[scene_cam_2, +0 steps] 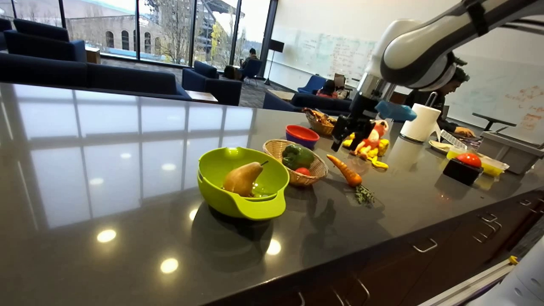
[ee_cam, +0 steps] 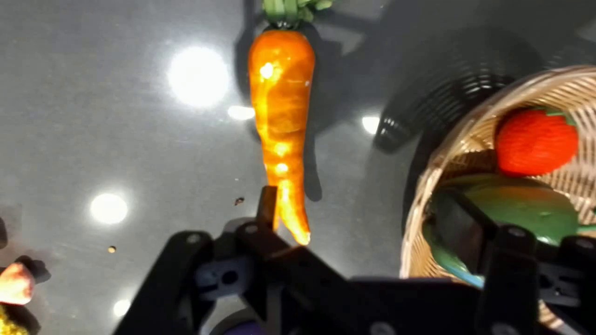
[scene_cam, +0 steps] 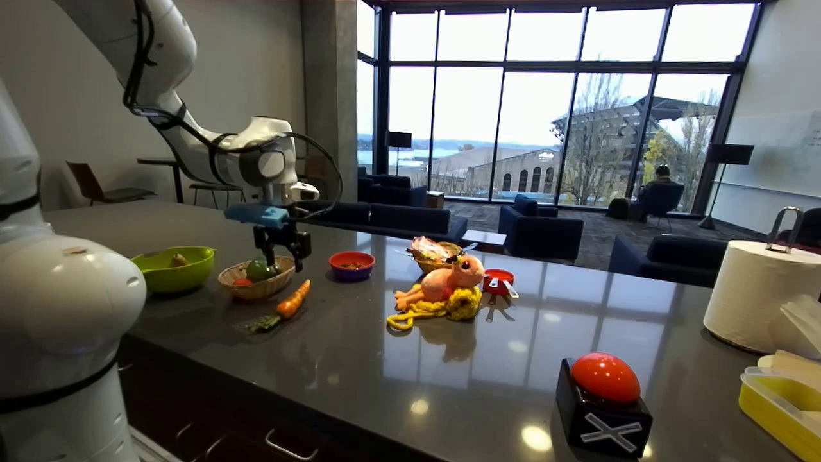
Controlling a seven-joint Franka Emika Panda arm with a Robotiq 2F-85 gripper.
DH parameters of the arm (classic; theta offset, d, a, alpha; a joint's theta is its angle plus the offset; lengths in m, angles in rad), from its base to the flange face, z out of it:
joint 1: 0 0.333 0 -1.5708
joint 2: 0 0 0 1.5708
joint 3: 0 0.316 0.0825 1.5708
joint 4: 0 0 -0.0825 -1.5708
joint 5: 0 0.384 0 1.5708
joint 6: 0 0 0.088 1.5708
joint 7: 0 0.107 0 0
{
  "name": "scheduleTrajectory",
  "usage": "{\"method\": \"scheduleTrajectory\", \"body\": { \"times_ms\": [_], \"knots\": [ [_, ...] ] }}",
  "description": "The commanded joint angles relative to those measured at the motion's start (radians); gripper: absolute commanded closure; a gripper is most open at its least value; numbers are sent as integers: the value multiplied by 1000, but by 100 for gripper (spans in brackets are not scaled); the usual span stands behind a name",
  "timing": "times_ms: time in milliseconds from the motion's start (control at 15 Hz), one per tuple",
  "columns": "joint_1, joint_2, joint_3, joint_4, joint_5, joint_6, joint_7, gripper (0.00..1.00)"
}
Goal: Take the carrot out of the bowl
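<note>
The orange carrot [scene_cam: 294, 301] lies on the dark counter outside the bowl, its leafy top toward the near edge in an exterior view [scene_cam_2: 346, 172]. It also shows in the wrist view [ee_cam: 281, 93]. The bowl, a shallow tan wicker basket [scene_cam: 247, 292], stands beside it and holds a green pepper [scene_cam_2: 297, 156] and a red fruit [ee_cam: 535, 142]. My gripper [scene_cam: 285, 256] is open and empty above the counter. In the wrist view [ee_cam: 364, 216] one finger overlaps the carrot's thin tip and the other overlaps the pepper, with the basket's rim [ee_cam: 428, 179] between them.
A lime-green bowl [scene_cam_2: 242, 208] with a pear [scene_cam_2: 242, 179] stands beside the basket. A red-and-purple dish [scene_cam: 351, 265], a pink plush toy [scene_cam: 442, 282] on yellow yarn and another filled basket [scene_cam_2: 318, 125] stand around. A red button box [scene_cam: 606, 404] is farther off.
</note>
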Motion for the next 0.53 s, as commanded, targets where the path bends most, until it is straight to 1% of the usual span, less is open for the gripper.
{"method": "scheduleTrajectory", "body": {
  "times_ms": [0, 200, 267, 467],
  "knots": [
    [13, -180, 12, -48, 61, -113, 82, 0],
    [17, -253, 22, -68, 83, -167, 141, 0],
    [13, -183, 17, -24, 63, -147, 103, 0],
    [14, -228, 21, -45, 68, -162, 124, 0]
  ]
}}
